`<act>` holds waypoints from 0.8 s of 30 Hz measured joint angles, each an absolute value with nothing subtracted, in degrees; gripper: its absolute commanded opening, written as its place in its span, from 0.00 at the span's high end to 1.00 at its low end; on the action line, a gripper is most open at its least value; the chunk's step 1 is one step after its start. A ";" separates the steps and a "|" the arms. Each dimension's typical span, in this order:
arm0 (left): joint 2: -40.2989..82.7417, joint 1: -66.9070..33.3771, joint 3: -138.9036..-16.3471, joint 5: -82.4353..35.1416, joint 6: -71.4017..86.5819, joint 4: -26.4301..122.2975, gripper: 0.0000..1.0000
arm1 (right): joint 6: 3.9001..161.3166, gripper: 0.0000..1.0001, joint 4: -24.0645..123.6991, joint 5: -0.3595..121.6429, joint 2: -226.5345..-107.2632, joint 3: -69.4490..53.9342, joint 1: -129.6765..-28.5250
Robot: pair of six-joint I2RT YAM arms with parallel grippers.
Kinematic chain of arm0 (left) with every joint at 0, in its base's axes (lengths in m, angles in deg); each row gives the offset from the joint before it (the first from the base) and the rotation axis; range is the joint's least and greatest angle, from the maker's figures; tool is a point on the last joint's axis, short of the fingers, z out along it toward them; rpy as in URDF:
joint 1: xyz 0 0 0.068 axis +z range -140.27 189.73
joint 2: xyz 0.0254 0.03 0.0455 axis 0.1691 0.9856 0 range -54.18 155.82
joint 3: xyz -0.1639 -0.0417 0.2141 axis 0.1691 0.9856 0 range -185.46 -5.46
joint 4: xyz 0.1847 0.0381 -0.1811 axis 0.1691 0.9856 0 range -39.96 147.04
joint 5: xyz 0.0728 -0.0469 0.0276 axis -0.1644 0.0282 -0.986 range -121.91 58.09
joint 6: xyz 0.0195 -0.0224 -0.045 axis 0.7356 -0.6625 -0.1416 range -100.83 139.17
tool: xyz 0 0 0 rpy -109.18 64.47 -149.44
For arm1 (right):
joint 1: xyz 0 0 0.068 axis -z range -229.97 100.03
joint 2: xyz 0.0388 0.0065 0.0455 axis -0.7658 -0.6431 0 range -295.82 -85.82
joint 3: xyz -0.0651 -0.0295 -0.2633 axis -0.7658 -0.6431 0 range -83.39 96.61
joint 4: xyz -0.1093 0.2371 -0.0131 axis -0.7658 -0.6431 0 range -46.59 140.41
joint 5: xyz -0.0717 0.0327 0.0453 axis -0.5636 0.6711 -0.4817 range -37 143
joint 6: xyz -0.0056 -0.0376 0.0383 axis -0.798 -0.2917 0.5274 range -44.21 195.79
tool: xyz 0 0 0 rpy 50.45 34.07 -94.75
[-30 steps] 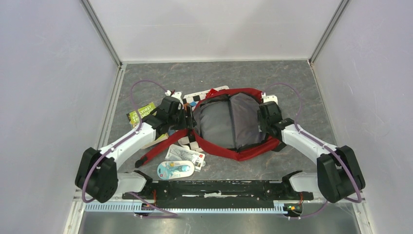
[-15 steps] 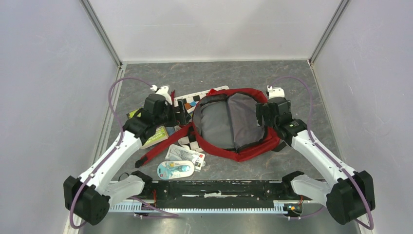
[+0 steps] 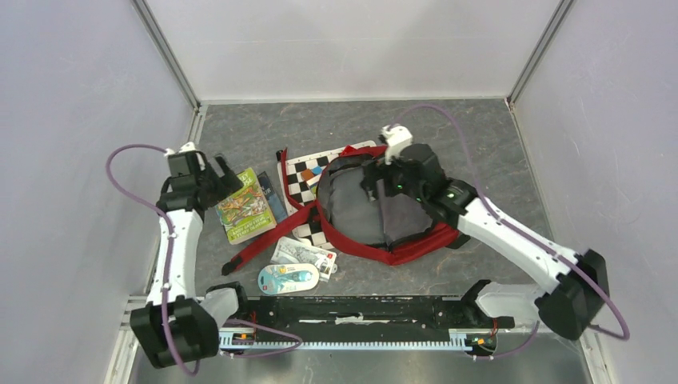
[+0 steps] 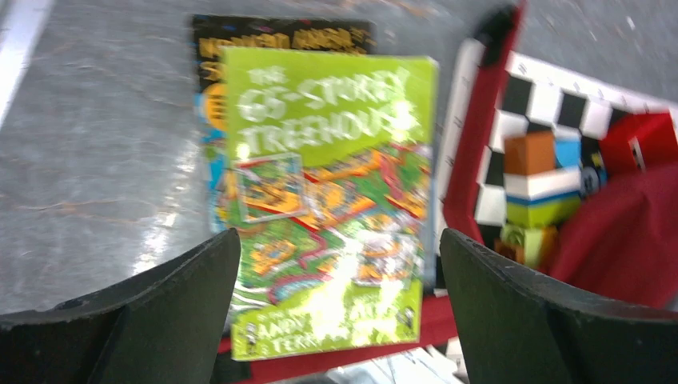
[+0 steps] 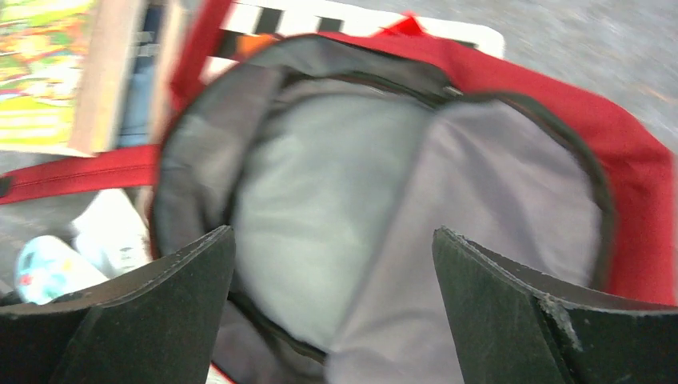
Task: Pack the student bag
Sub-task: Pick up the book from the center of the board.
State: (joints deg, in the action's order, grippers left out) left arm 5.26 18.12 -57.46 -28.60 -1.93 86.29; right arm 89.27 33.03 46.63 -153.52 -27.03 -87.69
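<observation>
The student bag (image 3: 416,242) lies in the middle of the table, red with its mouth wide and the grey lining (image 3: 356,210) showing. My right gripper (image 3: 370,181) hovers over that mouth, open and empty; in the right wrist view it (image 5: 332,234) frames the lining (image 5: 320,200) inside the red rim (image 5: 640,184). My left gripper (image 3: 225,179) is open and empty, left of the bag, above a green book (image 3: 244,208). The left wrist view shows this gripper (image 4: 337,240) over the book (image 4: 328,160), apart from it.
A second book (image 4: 280,36) lies under the green one. A chequered board (image 3: 302,171) with coloured blocks (image 4: 540,188) sits by the bag's left side. A red strap (image 3: 260,242) runs towards the front. Two packaged items (image 3: 302,256) (image 3: 288,278) lie near the front rail.
Both grippers have opened and left the bag's rim. The left arm swung out to the left over the green book. The right arm moved left over the bag's mouth.
</observation>
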 measured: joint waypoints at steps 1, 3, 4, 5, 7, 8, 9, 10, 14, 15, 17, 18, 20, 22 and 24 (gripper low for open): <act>5.82 20.41 -57.46 -28.31 -1.78 86.33 0.00 | 89.49 0.03 33.97 46.89 -155.29 -25.50 -89.70; 6.87 25.26 -57.12 -27.72 -1.78 85.74 0.00 | 89.90 0.03 36.11 47.77 -159.44 -22.29 -94.16; 7.11 27.10 -56.70 -27.61 -1.80 85.17 0.00 | 90.06 0.03 36.78 48.05 -161.06 -21.22 -95.73; 7.40 28.43 -56.31 -27.39 -1.80 84.84 0.00 | 90.27 0.03 37.33 48.53 -163.07 -19.82 -97.52; 8.49 30.01 -56.07 -27.35 -1.78 84.43 0.00 | 90.69 0.03 38.40 49.51 -167.33 -16.94 -100.52; 9.45 30.36 -56.07 -27.31 -1.78 84.10 0.00 | 90.93 0.04 39.10 50.02 -170.07 -14.99 -102.03; 10.65 30.62 -56.07 -27.26 -1.78 83.80 0.00 | 91.00 0.05 39.71 50.48 -172.32 -13.53 -103.10; 11.75 30.64 -56.07 -27.24 -1.78 83.69 0.00 | 91.13 0.07 40.04 51.09 -174.90 -11.67 -104.32; 16.07 30.66 -55.67 -26.26 -1.74 82.94 0.01 | 92.55 0.09 42.21 56.07 -184.80 -4.15 -107.36; 16.99 30.66 -55.56 -25.73 -1.74 82.92 0.02 | 93.12 0.09 43.01 58.02 -187.00 -2.62 -107.77; 18.41 30.66 -55.26 -25.12 -1.69 82.64 0.08 | 94.54 0.09 44.41 61.30 -191.25 0.31 -108.17; 19.03 30.66 -55.02 -24.62 -1.67 82.55 0.13 | 95.17 0.09 44.78 62.65 -193.23 1.75 -108.19; 20.14 30.66 -54.51 -23.55 -1.39 82.51 0.22 | 96.33 0.10 45.62 64.29 -196.80 4.33 -108.12; 20.97 30.66 -54.27 -22.41 -0.95 82.48 0.29 | 97.53 0.12 46.25 65.45 -200.51 7.00 -108.06; 21.69 30.64 -54.19 -21.32 -0.60 82.44 0.39 | 98.58 0.14 46.86 66.34 -203.33 8.62 -108.04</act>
